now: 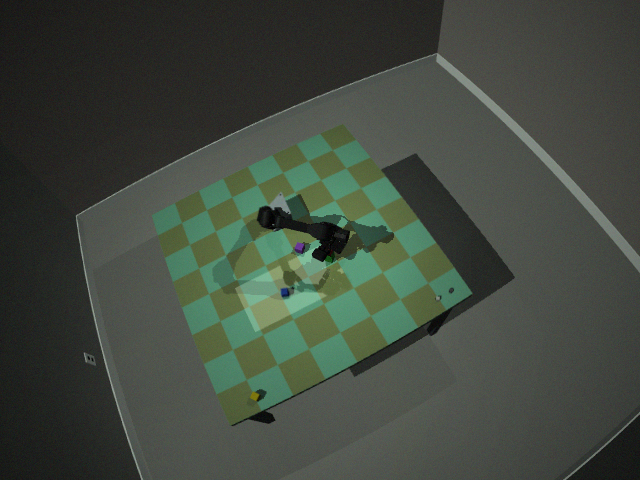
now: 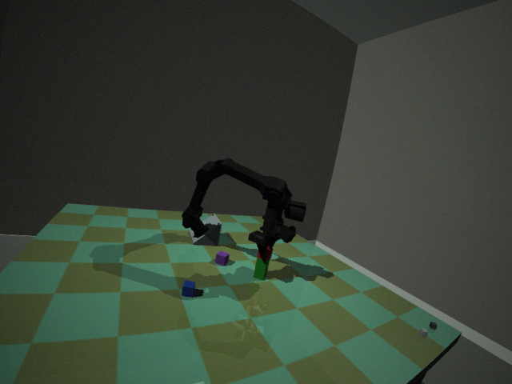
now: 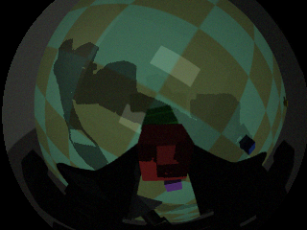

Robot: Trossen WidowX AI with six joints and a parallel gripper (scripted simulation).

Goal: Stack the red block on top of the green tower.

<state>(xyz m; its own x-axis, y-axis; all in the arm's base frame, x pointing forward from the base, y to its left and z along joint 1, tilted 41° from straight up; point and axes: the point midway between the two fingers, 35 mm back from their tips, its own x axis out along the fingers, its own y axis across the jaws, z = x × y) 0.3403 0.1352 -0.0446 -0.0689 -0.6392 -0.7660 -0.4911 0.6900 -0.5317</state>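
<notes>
table: checkered teal/olive top (image 2: 103,314), carries everything; dark legs show at near and right corners in top view.
arm: black six-joint arm (image 2: 235,174), arched up from its base and bent down over mid-table, wrist pointing at the tabletop.
base mount: grey wedge-shaped block (image 2: 210,233) at the arm's foot, far side of the table.
gripper: (image 2: 264,250) pointed straight down, closed on the red block, fingers held partway apart by the block's width; directly above the green tower.
green tower: (image 2: 260,268) upright on the table, right of centre, just under the gripper; in wrist view only a sliver of green (image 3: 161,114) shows past the red block.
red block: (image 2: 265,253) clamped between the dark fingers, sitting right at the top of the green tower; cannot tell if touching or a hair above. Wrist view shows it (image 3: 164,153) centred between the two fingers, covering most of the tower.
purple cube: (image 2: 222,258) on the table, near the tower, to its left in exterior view; apart from it.
blue cube: (image 2: 188,288) on the table, nearer the camera than the purple one, well apart from the tower.
yellow cube: (image 1: 254,396) near the table's near corner in top view, far from the arm.
small bits: one pale (image 2: 423,331) and one dark (image 2: 433,325), side by side at the table's right edge; too small to identify.
</notes>
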